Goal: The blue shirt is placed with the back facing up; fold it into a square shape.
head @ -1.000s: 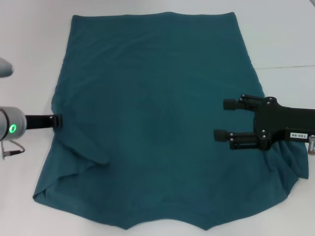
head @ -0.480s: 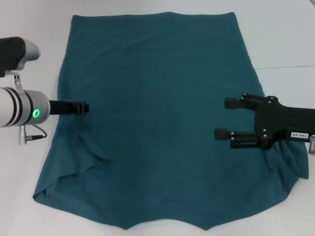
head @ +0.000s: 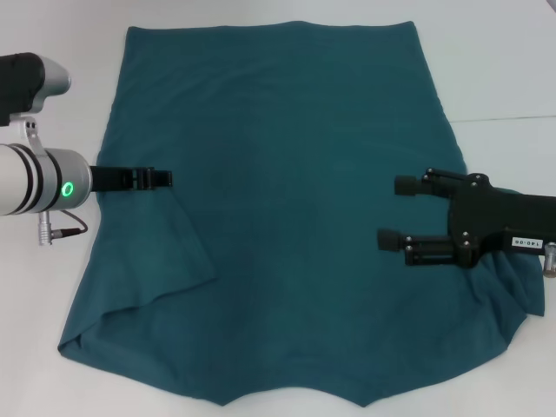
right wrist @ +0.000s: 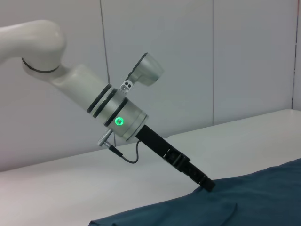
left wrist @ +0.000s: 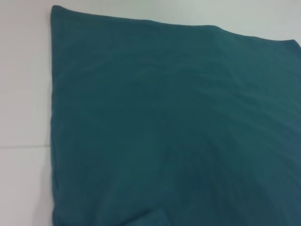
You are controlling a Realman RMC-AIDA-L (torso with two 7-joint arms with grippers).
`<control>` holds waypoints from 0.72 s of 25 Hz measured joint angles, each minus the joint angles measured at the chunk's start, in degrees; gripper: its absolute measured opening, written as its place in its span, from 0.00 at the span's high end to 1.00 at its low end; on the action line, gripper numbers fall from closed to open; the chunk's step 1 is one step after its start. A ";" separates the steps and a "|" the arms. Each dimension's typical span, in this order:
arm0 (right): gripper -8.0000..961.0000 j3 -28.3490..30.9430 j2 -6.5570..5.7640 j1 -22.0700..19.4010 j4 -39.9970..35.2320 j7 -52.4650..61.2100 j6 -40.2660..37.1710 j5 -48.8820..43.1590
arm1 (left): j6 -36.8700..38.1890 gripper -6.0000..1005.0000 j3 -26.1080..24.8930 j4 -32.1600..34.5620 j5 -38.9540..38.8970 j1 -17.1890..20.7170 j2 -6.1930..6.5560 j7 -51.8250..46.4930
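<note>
The blue shirt (head: 287, 217) is spread plain side up on the white table (head: 504, 61), its left sleeve folded inward over the body. The left gripper (head: 161, 179) is seen at the shirt's left edge, tip down at the cloth where a fold is raised; whether its jaws are pinching the cloth cannot be told. The right gripper (head: 393, 211) is held over the shirt's right side, jaws parted and empty.
</note>
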 joint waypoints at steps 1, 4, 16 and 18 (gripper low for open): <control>0.05 0.00 0.00 0.00 0.00 0.00 0.00 0.00 | 0.00 0.48 0.00 0.00 0.00 0.00 0.00 0.00; 0.05 0.94 -0.11 -0.18 0.03 1.31 -0.13 0.37 | 2.02 0.33 -0.24 1.70 -0.81 1.44 0.23 1.13; 0.05 2.58 -1.94 -4.52 -15.74 25.80 -2.82 -3.20 | 38.32 0.24 -14.44 10.32 -28.21 10.82 3.23 31.35; 0.05 2.74 -1.96 -4.85 -20.80 30.55 -4.41 -7.16 | 46.84 0.24 -17.63 9.33 -28.79 10.82 4.25 35.36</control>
